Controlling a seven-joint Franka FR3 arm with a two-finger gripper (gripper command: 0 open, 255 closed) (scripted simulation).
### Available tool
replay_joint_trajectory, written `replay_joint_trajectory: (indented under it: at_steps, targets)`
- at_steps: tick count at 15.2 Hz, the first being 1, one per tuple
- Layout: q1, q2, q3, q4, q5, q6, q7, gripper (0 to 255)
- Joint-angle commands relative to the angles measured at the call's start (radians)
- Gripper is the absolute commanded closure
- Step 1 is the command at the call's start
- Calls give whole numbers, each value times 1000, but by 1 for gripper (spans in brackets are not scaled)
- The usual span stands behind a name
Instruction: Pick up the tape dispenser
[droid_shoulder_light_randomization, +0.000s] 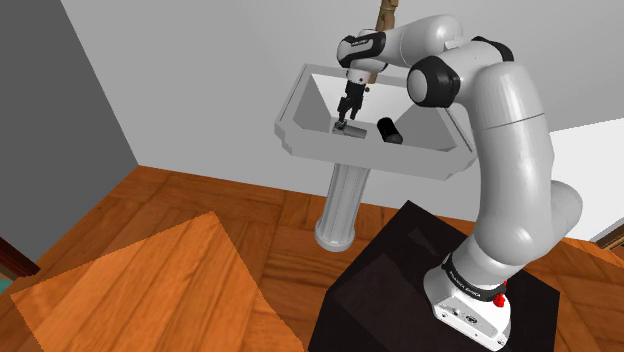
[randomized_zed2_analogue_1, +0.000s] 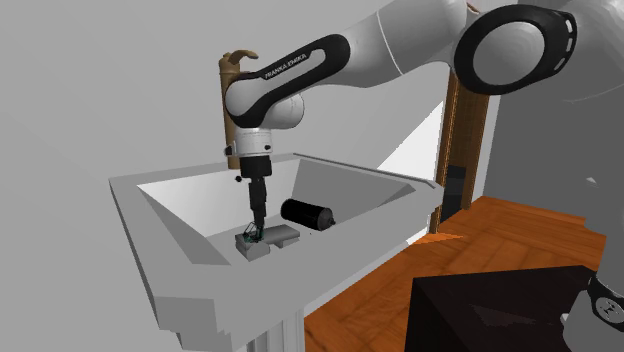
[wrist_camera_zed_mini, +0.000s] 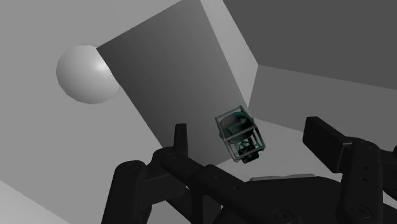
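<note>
Tape dispenser (wrist_camera_zed_mini: 240, 135) lies on the sink (randomized_zed2_analogue_1: 190, 225) floor, beside a black cylinder (randomized_zed2_analogue_1: 308, 213). The gripper (randomized_zed2_analogue_1: 256, 227) hovers just above, fingers spread; best to centre, descend straight, then close squarely.

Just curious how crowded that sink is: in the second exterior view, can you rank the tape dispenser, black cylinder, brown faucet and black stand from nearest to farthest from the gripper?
1. Tape dispenser, right under the gripper in the basin.
2. Black cylinder, beside it on the basin floor.
3. Brown faucet, up behind the basin.
4. Black stand, outside the basin.
</note>
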Motion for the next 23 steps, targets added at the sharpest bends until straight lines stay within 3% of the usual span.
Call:
replay_joint_trajectory:
  at_steps: [1,2,11,23]
  targets:
    - [0,5,1,-5,2,10,-2,0]
    - [-1,8,1,1,2,8,-2,255]
    - [0,5,1,-5,2,10,-2,255]
    - [-6,-42,-9,79,-17,-116,25,255]
